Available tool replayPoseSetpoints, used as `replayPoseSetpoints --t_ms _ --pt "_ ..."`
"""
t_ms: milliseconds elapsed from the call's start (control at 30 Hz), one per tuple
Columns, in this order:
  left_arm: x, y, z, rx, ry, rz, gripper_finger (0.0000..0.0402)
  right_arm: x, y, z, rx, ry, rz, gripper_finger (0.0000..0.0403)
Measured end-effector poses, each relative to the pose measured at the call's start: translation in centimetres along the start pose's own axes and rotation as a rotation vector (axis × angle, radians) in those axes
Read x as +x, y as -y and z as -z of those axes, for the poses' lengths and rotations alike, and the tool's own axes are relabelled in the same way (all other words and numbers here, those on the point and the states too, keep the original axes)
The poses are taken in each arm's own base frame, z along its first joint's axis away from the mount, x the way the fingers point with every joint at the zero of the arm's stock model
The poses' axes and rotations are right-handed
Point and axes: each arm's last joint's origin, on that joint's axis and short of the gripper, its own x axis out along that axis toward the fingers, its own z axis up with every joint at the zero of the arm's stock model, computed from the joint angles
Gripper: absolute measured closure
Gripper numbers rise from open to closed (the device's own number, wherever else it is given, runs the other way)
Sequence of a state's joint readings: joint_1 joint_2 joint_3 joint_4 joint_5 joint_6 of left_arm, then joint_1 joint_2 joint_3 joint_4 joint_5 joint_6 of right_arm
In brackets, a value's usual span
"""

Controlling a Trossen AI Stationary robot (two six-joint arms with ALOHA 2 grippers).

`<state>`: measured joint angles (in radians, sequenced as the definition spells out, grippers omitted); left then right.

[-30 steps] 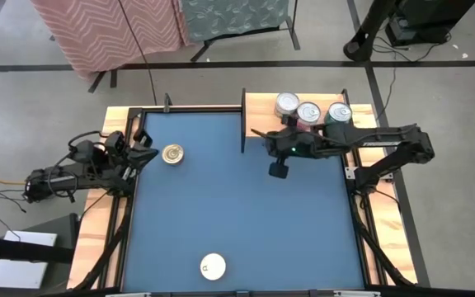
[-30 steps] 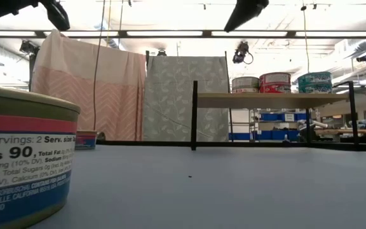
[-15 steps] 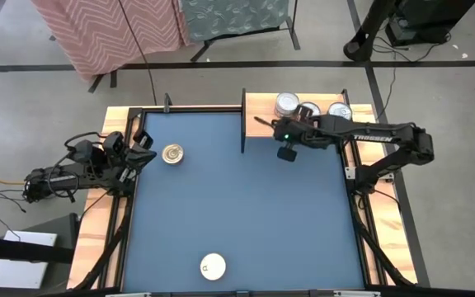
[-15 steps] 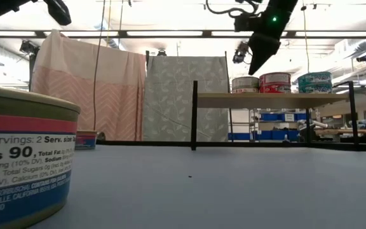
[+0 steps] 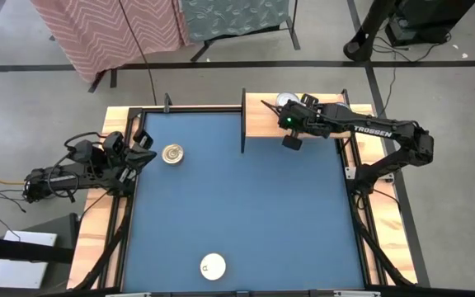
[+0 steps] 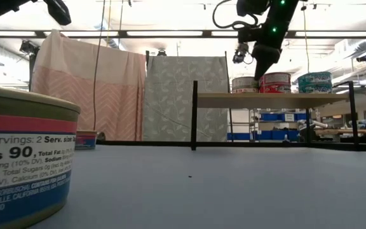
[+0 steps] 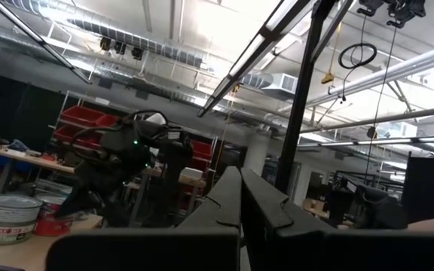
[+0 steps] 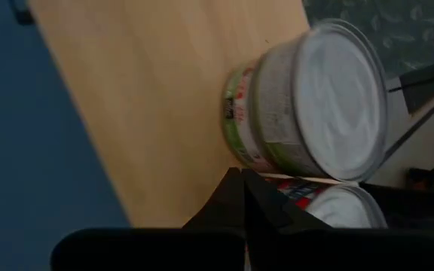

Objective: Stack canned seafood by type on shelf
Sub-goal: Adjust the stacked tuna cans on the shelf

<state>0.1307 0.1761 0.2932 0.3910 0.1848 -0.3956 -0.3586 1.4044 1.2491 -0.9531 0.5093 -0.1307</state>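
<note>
The shelf [image 5: 258, 124], a light-wood plank on dark uprights, stands at the table's far right and carries three tins. In the low view they are a silver one [image 6: 245, 83], a red one [image 6: 275, 81] and a teal one [image 6: 314, 81]. My right gripper [image 5: 264, 105] hangs shut above the shelf, slanting down. Its tips [image 8: 236, 177] are close beside the green-labelled tin [image 8: 307, 105] and apart from it. A gold-lidded tin [image 5: 171, 153] rests on the blue table at the far left. A white-lidded tin [image 5: 213, 266] sits near the front edge. My left gripper [image 7: 239, 203] waits shut at the left edge.
The arm hides most of the shelf's tins from above; only one silver lid [image 5: 285, 101] shows. A dark upright [image 6: 194, 114] stands at the shelf's left end. The blue table [image 5: 237, 206] lies between the two loose tins. Cloth racks stand beyond the far edge.
My right gripper has swung from over the blue table in front of the shelf toward the far edge and sunk. It now hangs over the shelf's tins, still shut. No tin has moved.
</note>
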Motion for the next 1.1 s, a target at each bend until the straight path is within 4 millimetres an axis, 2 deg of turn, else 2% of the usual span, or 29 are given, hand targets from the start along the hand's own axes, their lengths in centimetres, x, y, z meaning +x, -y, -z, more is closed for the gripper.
replayPoseSetpoints --t_ms 433,1100 --pt "0.0 0.0 0.0 -0.001 0.000 0.000 0.0398 0.6 1.2 0.7 -0.004 -0.069 0.061 0.0401" --pt "0.0 0.1 -0.1 -0.001 0.005 0.014 0.0398 0.7 1.6 1.4 0.009 -0.143 0.108 0.0401"
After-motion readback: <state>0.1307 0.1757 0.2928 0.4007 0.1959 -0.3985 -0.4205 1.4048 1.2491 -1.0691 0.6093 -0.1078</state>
